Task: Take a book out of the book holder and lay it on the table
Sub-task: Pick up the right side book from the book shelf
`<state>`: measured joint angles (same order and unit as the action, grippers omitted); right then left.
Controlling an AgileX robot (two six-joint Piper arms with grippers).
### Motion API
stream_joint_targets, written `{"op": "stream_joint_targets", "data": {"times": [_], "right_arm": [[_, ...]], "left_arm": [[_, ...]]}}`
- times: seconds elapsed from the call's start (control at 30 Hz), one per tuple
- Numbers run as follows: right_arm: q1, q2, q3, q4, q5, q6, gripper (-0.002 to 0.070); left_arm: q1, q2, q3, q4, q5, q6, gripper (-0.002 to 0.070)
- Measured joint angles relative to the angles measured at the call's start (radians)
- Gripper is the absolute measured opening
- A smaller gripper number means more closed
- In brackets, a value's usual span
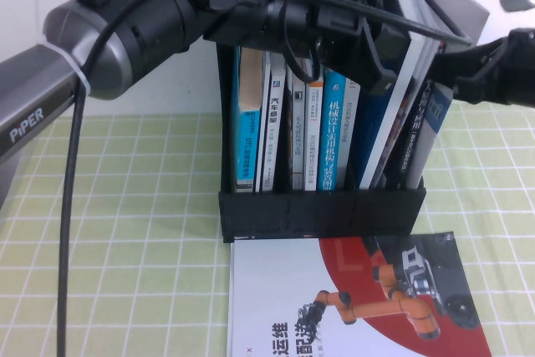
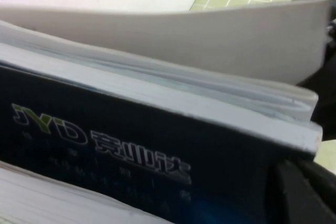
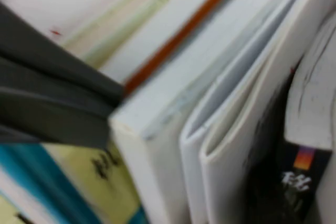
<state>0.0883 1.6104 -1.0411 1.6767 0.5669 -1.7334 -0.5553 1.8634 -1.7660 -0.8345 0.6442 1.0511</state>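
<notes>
High view, left claw [image 1: 376, 56] atop book holder [image 1: 322, 211], right claw [image 1: 456, 68] beside, grips unclear.

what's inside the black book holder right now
The book holder holds upright books, spines outward, including a blue-spined book. The left hand and right hand cover their tops.

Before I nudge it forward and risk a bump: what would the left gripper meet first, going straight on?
Probably the dark-blue book and the pale page edges beside it, close ahead of the left gripper above the book holder; depth is unclear.
</notes>
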Motion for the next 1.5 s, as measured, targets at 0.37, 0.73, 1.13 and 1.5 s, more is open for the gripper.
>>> {"op": "stream_joint_targets", "data": {"times": [0.37, 0.73, 1.13, 1.5], "right_arm": [[-0.002, -0.086, -0.002, -0.107, 0.022, 0.097, 0.0167], [-0.002, 0.023, -0.027, -0.071, 0.050, 0.081, 0.0227], [-0.005, -0.030, -0.035, -0.427, 0.143, 0.217, 0.0258], [-0.003, -0.033, -0.035, -0.565, 0.106, 0.341, 0.0149]], "left_arm": [[0.006, 0.000, -0.002, 0.031, 0.039, -0.041, -0.0003], [0.006, 0.000, -0.004, 0.034, 0.062, -0.055, -0.0003], [0.007, 0.000, -0.006, 0.049, 0.072, -0.064, -0.0002], [0.007, 0.000, -0.006, 0.049, 0.074, -0.064, -0.0003]]}}
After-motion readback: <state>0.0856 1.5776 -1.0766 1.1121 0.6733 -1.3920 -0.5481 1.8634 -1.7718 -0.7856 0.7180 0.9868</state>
